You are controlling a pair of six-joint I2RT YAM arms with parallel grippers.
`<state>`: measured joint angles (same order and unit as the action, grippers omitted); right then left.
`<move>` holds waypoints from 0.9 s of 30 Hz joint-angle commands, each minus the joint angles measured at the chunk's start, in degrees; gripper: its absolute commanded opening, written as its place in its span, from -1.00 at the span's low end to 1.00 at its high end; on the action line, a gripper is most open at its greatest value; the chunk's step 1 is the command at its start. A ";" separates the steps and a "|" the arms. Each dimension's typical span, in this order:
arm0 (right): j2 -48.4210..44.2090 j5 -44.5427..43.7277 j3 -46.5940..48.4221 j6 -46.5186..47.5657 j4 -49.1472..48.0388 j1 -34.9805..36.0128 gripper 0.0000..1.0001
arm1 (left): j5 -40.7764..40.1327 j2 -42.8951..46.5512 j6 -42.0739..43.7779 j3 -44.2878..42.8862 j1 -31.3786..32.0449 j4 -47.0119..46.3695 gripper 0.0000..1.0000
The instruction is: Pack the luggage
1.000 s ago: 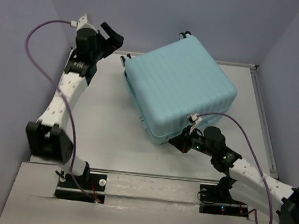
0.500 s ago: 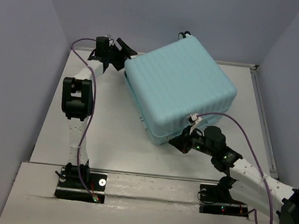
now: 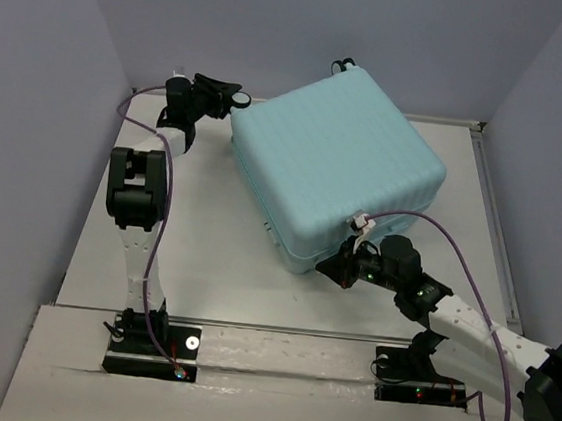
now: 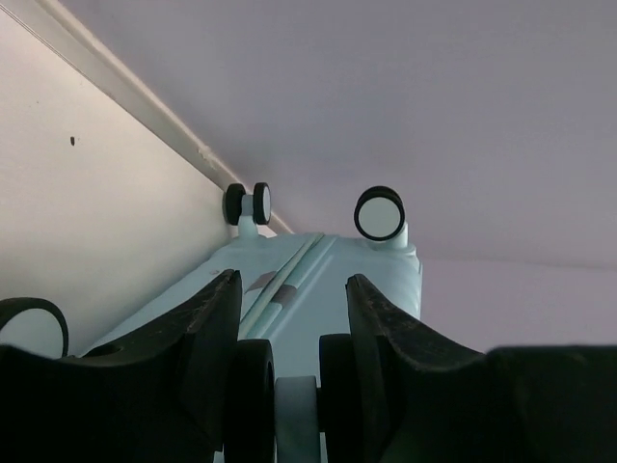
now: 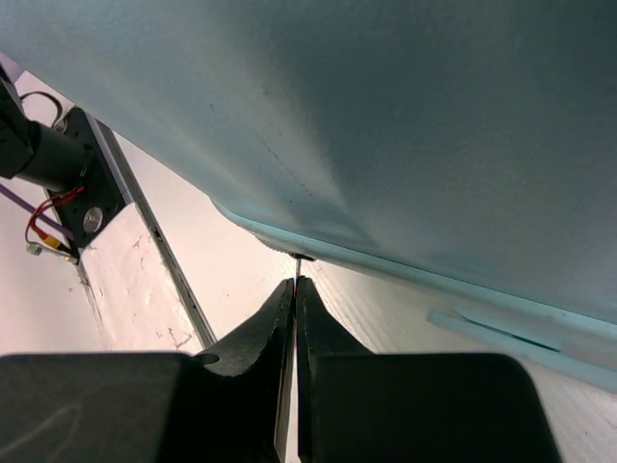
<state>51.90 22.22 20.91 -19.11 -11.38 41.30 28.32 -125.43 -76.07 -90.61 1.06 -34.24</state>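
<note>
The luggage (image 3: 336, 166) is a big pale aqua ribbed suitcase lying closed on the white table. My left gripper (image 3: 234, 98) is at its back left corner. In the left wrist view the gripper (image 4: 293, 282) is shut on a twin black caster wheel (image 4: 294, 405), one finger pressed against each disc. Two more casters (image 4: 249, 204) (image 4: 380, 213) stick out at the far end of the shell (image 4: 328, 280). My right gripper (image 3: 327, 267) is at the near corner. There it (image 5: 295, 282) is shut on a thin metal zipper pull (image 5: 297, 265) under the shell's edge (image 5: 434, 125).
Lilac walls close the table in at the back and on both sides. A raised rail (image 3: 496, 223) runs along the right edge. The arm bases (image 3: 151, 343) (image 3: 423, 371) are bolted at the near edge, and cables loop from both wrists.
My left arm has swung from high at the back left down to the suitcase's back left corner, and its jaws have closed on the caster. The right arm has not moved.
</note>
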 commanded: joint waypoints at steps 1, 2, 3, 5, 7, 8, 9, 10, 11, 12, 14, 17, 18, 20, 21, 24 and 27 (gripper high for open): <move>2.15 0.46 2.47 -1.81 -1.02 0.10 -0.86 | 5.17 16.15 2.41 -9.99 -0.35 2.48 -0.88; 2.41 0.11 2.82 -1.80 -1.02 0.10 -0.86 | 5.00 17.31 5.64 -11.77 -0.44 5.21 -0.89; 2.68 -0.07 3.35 -1.72 -1.02 0.10 -0.86 | 4.56 18.80 7.33 -13.26 -0.36 10.54 -0.88; 2.86 -1.38 3.35 -1.89 -1.19 0.10 -0.86 | 4.82 20.13 10.31 -13.64 -0.44 15.05 -0.88; 2.86 -2.35 2.83 -2.24 -1.54 0.10 -0.86 | 4.73 22.75 12.08 -8.31 -0.53 15.95 -0.88; 2.94 -2.96 2.65 -2.42 -1.80 0.10 -0.86 | 4.38 23.81 14.26 -6.01 -0.53 16.57 -0.89; 3.21 -3.14 2.39 -2.68 -2.16 0.10 -0.86 | 3.60 24.78 14.81 -3.11 -0.53 16.31 -0.89; 3.38 -3.15 1.60 -2.94 -3.03 0.10 -0.87 | 3.50 26.79 14.90 -0.21 -2.19 15.61 -0.89; 3.91 -2.88 0.98 -3.73 -3.65 0.10 -0.86 | 3.76 27.77 14.73 5.39 -3.25 13.43 -0.88; 4.09 -2.88 0.46 -4.00 -4.09 0.10 -0.86 | 4.46 28.48 14.64 7.36 -3.61 13.06 -0.88; 4.52 -3.32 -0.86 -4.70 -5.06 0.10 -0.86 | 4.38 31.02 17.52 10.97 -4.05 13.76 -0.88; 4.09 -7.35 -1.83 -5.75 -5.15 0.10 -0.86 | 1.48 33.75 22.80 17.10 -4.57 16.57 -0.89; 3.91 -9.02 -2.27 -5.85 -4.97 0.10 -0.86 | 0.78 34.02 23.33 19.22 -5.45 16.14 -0.88; 4.00 -9.56 -2.19 -5.93 -4.71 0.10 -0.86 | 0.17 34.28 23.51 25.26 -6.85 14.21 -0.89; 4.52 -9.65 -1.92 -5.76 -4.71 0.10 -0.86 | -0.01 34.37 23.69 27.31 -8.34 13.68 -0.89; 5.58 -10.09 0.17 -4.54 -4.79 -1.56 -0.86 | 0.33 35.42 24.21 32.67 -10.90 12.53 -0.89; 8.47 -8.07 3.69 -2.42 -5.23 -3.51 -0.86 | 0.08 39.89 25.88 36.11 -12.92 14.01 -0.89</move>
<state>56.69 18.87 20.14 -22.41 -17.41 41.15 28.21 -91.11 -53.93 -57.23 -9.54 -18.92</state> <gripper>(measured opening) 0.071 0.069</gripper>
